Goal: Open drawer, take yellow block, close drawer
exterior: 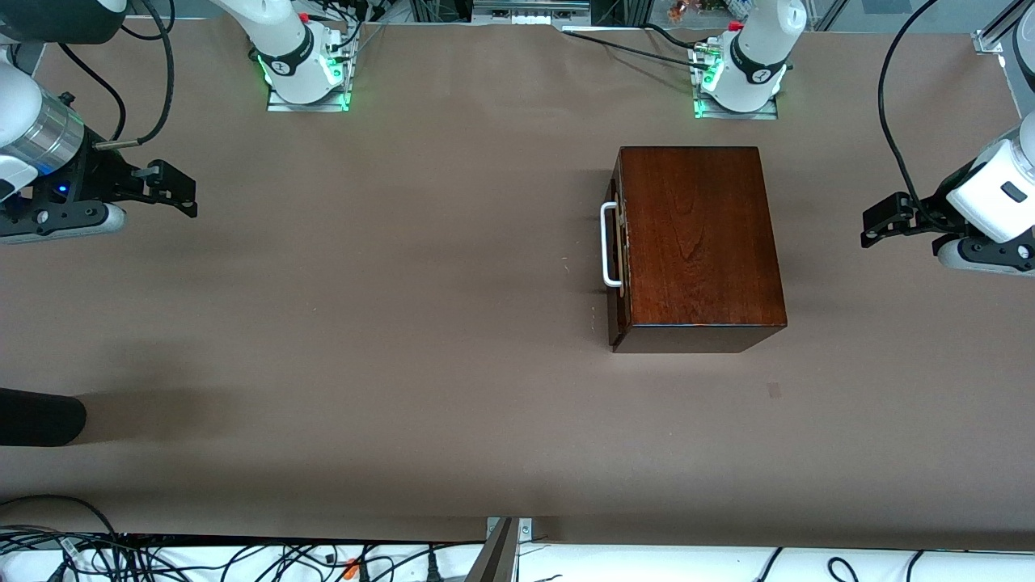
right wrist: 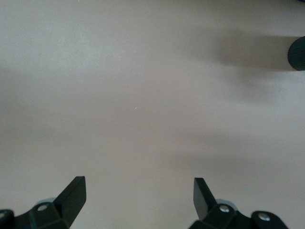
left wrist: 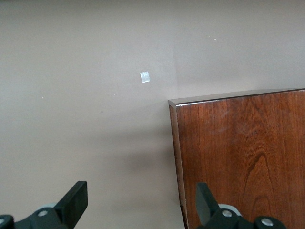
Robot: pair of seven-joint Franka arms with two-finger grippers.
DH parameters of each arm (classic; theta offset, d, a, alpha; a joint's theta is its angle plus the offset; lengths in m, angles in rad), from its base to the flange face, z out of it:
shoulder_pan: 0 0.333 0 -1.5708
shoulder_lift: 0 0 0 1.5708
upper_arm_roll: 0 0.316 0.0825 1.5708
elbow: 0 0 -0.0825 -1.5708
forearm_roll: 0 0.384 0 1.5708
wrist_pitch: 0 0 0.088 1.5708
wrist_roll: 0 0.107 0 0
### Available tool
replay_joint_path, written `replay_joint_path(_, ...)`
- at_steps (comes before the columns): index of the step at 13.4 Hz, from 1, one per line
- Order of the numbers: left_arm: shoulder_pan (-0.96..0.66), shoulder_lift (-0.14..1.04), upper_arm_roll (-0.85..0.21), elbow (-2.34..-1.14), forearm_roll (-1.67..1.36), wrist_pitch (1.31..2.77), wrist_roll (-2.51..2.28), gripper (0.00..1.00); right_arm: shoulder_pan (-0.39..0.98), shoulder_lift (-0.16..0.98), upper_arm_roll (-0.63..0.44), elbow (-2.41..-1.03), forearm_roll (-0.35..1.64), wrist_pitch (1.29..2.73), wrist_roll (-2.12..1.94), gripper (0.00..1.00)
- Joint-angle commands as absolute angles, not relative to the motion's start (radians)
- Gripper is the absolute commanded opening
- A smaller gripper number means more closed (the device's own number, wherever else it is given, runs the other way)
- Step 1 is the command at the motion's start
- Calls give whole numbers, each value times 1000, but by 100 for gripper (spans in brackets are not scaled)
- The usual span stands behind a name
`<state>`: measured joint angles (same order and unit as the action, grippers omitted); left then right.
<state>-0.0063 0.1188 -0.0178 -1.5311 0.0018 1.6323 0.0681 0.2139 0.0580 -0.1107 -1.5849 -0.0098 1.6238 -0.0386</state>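
**A:** Start with the front view. What step are we at?

**B:** The very first, I judge. The drawer [exterior: 618,246] sits shut in the dark box [exterior: 697,242], its white handle [exterior: 610,245] facing the right arm's end of the worktop [exterior: 404,323]. The yellow block is nowhere in sight; presumably it is inside. The left claw [exterior: 881,222] hangs over the worktop at the left arm's end, apart from the box. The right claw [exterior: 171,187] hangs at the opposite end, well apart from everything.

**A:** The left wrist view?

**B:** The left claw [left wrist: 140,202] stands wide, with a corner of the box [left wrist: 243,157] below one finger and a small pale mark [left wrist: 145,77] on the worktop. The handle is hidden from it.

**A:** The right wrist view?

**B:** Only bare worktop between the widely spread fingers of the right claw [right wrist: 139,198], plus a dark rounded thing [right wrist: 298,53] at the frame's edge.

**A:** The next move?

**B:** Likely one claw must reach the handle, close on the bar, and pull straight out.
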Motion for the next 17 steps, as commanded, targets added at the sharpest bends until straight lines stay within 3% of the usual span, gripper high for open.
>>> replay_joint_path(1, -8, 130, -21, -1500, 20, 1615, 72, 100, 203, 63, -106, -1568, -8, 1609, -29, 100)
replay_joint_path(15, -12, 132, -23, -1499, 18, 1606, 64, 100, 202, 63, -106, -1568, -8, 1609, -29, 100)
replay_joint_path(17, -28, 133, -40, -1503, 18, 1528, 61, 100, 202, 63, -106, -1568, -8, 1609, -29, 100)
